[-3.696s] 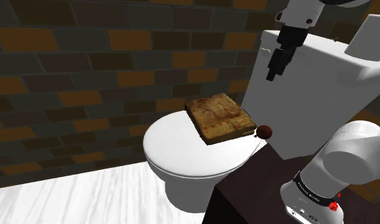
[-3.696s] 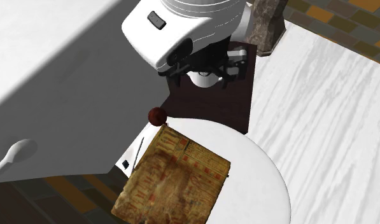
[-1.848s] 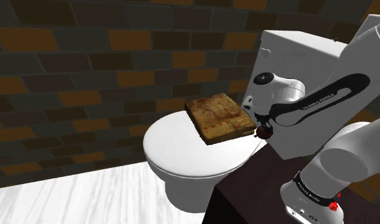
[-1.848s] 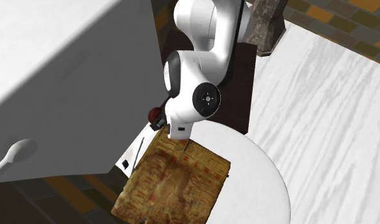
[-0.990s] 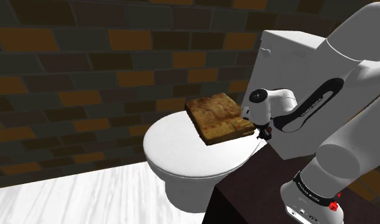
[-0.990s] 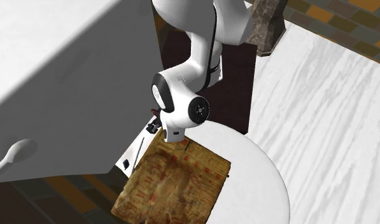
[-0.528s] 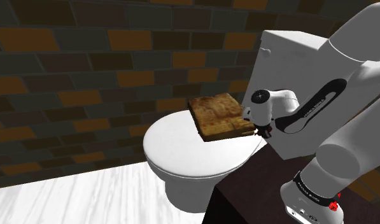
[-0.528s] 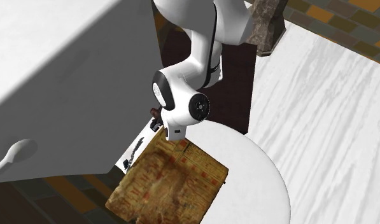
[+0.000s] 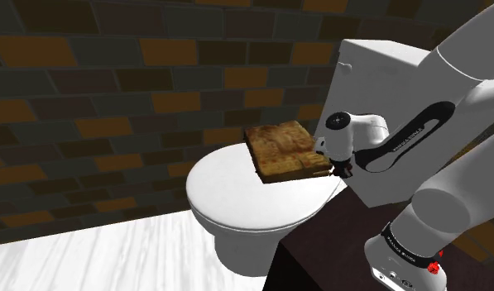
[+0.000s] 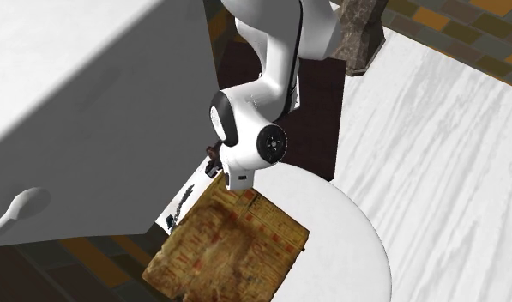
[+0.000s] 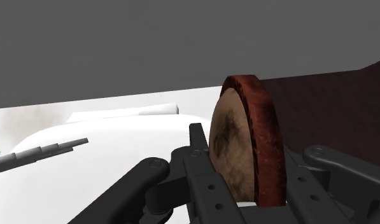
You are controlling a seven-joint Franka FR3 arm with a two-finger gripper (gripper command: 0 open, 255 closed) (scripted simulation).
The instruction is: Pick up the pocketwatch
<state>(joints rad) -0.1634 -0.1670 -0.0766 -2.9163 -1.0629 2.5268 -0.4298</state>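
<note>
The pocketwatch [image 11: 246,146] is a round disc with a dark red rim and a mottled tan face. It stands on edge between the two black fingers of my gripper [image 11: 249,194], which is shut on it. In the shoulder view the gripper [image 9: 343,169] hangs under the white wrist at the back right of the white toilet lid [image 9: 232,194], next to the tank. A sliver of the dark red watch [image 10: 213,159] peeks out beside the wrist in the second exterior view. A thin chain [image 11: 39,156] lies on the lid by the fingers.
A brown mottled slab [image 9: 286,150] lies tilted on the lid, touching the wrist, also seen from above [image 10: 228,249]. The white tank [image 9: 402,107] rises right behind the gripper. The dark stand [image 9: 319,256] sits beside the bowl. White plank floor [image 10: 434,129] spreads around.
The fingers have shut on the pocketwatch within the last second. The brown slab got nudged and tipped up at its near edge. The wrist has risen slightly.
</note>
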